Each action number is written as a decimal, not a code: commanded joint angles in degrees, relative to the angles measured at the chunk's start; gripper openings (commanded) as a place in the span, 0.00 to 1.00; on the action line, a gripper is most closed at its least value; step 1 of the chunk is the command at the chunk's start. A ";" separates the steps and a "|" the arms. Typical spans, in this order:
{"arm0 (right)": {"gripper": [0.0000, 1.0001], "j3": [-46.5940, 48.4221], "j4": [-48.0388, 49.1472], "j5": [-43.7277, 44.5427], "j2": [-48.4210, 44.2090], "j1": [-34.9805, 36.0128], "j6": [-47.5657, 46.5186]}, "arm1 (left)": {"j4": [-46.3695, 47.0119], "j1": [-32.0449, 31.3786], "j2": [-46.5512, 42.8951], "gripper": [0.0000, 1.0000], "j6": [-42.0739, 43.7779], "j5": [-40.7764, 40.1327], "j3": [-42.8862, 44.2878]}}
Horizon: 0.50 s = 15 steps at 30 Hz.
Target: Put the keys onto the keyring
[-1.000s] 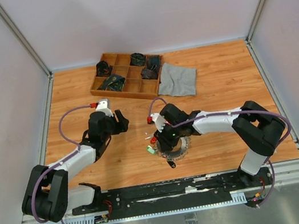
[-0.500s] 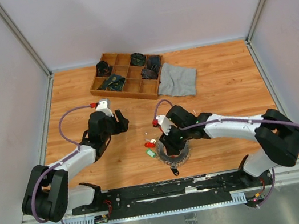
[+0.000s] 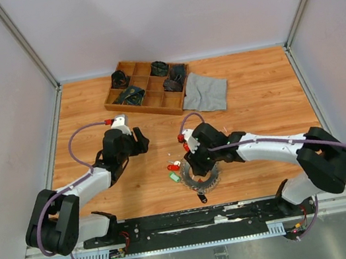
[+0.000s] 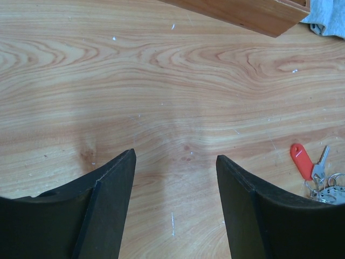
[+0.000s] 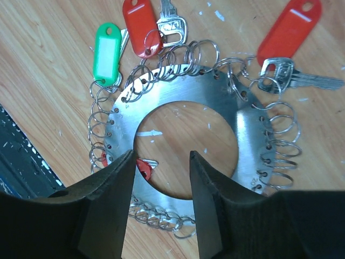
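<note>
The keyring (image 5: 248,135) is a flat metal disc with a round hole and many small wire rings along its rim; it lies flat on the table (image 3: 203,179). Keys with a green tag (image 5: 106,51) and a red tag (image 5: 140,27) lie at its far left edge, and another red-tagged key (image 5: 288,29) at the far right. A further red tag (image 5: 143,168) peeks from under the disc. My right gripper (image 5: 161,156) hovers open over the disc's near arc, gripping nothing. My left gripper (image 4: 175,156) is open over bare wood, left of a red-tagged key (image 4: 301,160).
A wooden compartment tray (image 3: 145,87) with dark items stands at the back. A grey cloth (image 3: 205,91) lies just to its right. White specks dot the wood. The black base rail (image 3: 196,222) runs along the near edge.
My right gripper's jaws have spread wider and it has shifted slightly to the right over the keyring; its elbow has swung right. The left arm has not moved.
</note>
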 commanded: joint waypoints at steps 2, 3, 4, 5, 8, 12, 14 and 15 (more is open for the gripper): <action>0.44 1.44 4.01 3.75 2.51 1.96 7.67 | 1.86 0.44 0.22 0.67 0.16 -0.72 0.28; 0.44 1.19 5.18 3.21 2.37 1.96 8.02 | 1.85 0.42 0.24 0.67 0.12 -0.74 0.30; 0.43 1.04 6.22 2.30 2.24 1.96 7.95 | 1.85 0.47 0.16 0.67 0.09 -0.74 0.32; 0.41 0.87 7.17 0.65 2.15 2.05 7.22 | 1.89 0.49 0.15 0.67 0.08 -0.78 0.28; 0.31 0.84 8.28 -4.02 1.83 3.26 2.77 | 1.85 0.42 0.05 0.67 0.07 -0.73 0.19; 0.28 1.45 6.90 -8.31 2.51 4.65 -3.78 | 1.85 0.45 -0.03 0.67 0.11 -0.71 0.19; 0.29 2.21 5.90 -8.67 3.54 5.13 -4.69 | 1.78 0.50 -0.04 0.67 0.08 -0.69 0.23; 0.30 2.66 5.46 -8.95 4.11 5.29 -4.96 | 1.82 0.50 -0.09 0.67 0.13 -0.73 0.17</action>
